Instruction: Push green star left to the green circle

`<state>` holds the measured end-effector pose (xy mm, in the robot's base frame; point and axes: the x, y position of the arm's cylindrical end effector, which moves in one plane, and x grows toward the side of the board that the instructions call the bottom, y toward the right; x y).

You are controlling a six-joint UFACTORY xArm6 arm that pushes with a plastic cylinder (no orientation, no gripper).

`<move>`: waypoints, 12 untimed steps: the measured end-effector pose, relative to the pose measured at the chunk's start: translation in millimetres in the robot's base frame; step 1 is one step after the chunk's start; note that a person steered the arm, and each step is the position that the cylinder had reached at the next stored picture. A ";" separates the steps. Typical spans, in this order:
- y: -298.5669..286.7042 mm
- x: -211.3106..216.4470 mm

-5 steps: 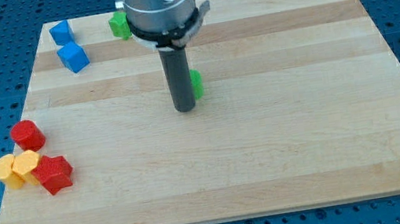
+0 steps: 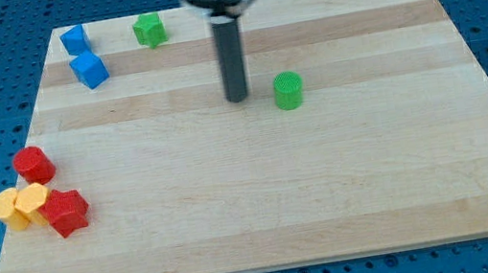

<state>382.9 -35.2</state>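
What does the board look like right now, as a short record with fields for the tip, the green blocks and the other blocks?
tip: my tip on the board, just to the view's left of the green circle, apart from it
green circle: near the middle
green star: near the view's top edge, far up-left of my tip
blue blocks: two at the top left
left cluster: red cylinder, red star, two yellow blocks

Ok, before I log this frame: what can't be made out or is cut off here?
- Arm: the camera view's top edge cuts it off above the rod's collar; only the lower part of the round housing, the rod and my tip show.
- Whether my tip touches the board: not clear from this angle.
- Yellow blocks: they overlap, and the red star covers part of one, so their shapes are unclear.
- Green star: small, points barely readable.
- Green circle: fully visible, apart from my tip.
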 end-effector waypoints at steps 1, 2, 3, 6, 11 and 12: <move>-1.3 -104.4; -33.0 -177.6; -111.6 -183.6; -29.5 -130.9; 75.1 -46.9; 72.4 -42.1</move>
<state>340.8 37.2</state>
